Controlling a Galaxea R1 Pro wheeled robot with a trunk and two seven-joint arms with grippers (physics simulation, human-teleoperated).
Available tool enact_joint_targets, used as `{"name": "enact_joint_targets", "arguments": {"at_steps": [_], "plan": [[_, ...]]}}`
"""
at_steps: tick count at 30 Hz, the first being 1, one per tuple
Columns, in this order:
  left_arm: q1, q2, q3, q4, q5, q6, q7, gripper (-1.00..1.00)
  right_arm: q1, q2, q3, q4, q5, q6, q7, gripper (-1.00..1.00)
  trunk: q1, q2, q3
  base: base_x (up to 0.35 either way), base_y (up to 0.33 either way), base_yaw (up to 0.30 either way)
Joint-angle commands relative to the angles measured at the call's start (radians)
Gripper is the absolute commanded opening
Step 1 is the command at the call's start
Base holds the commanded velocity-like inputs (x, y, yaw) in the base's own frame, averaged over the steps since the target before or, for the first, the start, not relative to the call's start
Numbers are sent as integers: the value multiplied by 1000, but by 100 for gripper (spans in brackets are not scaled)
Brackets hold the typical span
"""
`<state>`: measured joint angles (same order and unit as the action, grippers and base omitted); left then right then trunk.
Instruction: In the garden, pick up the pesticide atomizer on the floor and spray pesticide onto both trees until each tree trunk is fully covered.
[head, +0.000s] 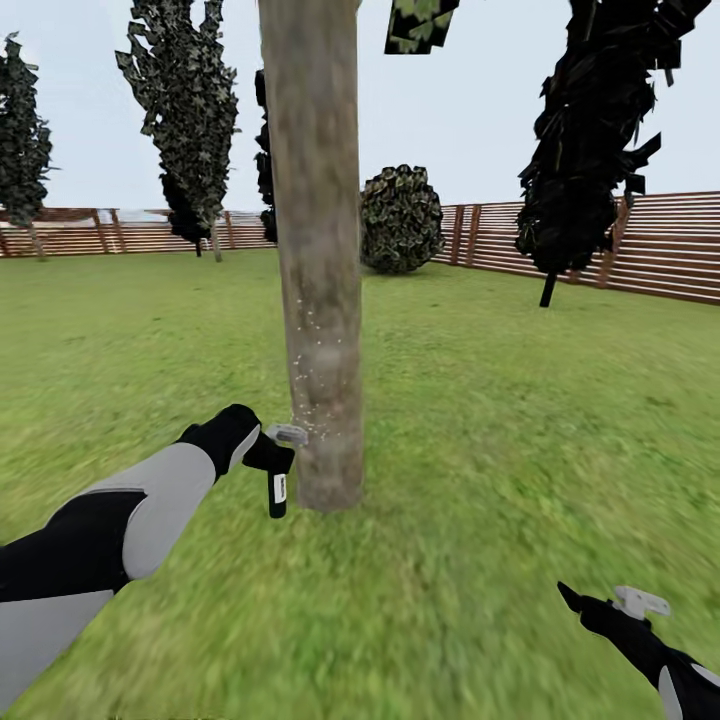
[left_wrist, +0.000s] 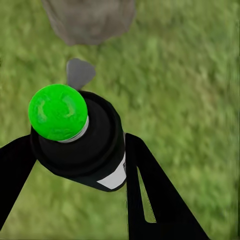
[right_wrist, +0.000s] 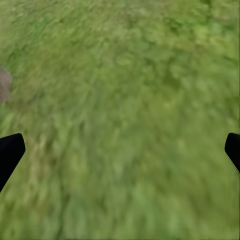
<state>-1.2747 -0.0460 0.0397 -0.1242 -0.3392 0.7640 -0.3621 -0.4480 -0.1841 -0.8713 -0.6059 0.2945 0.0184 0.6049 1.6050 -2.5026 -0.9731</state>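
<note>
The pesticide atomizer (head: 277, 478) is clamped in the left gripper (head: 262, 450), nozzle almost touching the tree trunk (head: 318, 250); white specks are seen there. Spraying is judged underway; higher bark needs covering next. The right gripper (head: 600, 612) is spread wide, empty.

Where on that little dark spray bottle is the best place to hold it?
Around its round body, as the left gripper does: one finger on each side of the pesticide atomizer, below the grey trigger head. That leaves the nozzle free to face the tree trunk.
</note>
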Motion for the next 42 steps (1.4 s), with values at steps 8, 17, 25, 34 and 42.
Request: {"name": "enact_joint_targets", "arguments": {"at_steps": [8, 17, 25, 34, 42], "plan": [[0, 0, 0, 0, 0, 0, 0, -100, 0, 0, 0, 0, 0, 0, 1, 100, 0, 0, 0, 23, -323, 250], [0, 0, 0, 0, 0, 0, 0, -100, 0, 0, 0, 0, 0, 0, 0, 100, 0, 0, 0, 0, -323, 38], [0, 0, 0, 0, 0, 0, 0, -100, 0, 0, 0, 0, 0, 0, 1, 100, 0, 0, 0, 0, -324, 0], [0, 0, 0, 0, 0, 0, 0, -100, 0, 0, 0, 0, 0, 0, 0, 100, 0, 0, 0, 0, -324, 195], [0, 0, 0, 0, 0, 0, 0, -100, 0, 0, 0, 0, 0, 0, 1, 100, 0, 0, 0, 0, -324, 284]]}}
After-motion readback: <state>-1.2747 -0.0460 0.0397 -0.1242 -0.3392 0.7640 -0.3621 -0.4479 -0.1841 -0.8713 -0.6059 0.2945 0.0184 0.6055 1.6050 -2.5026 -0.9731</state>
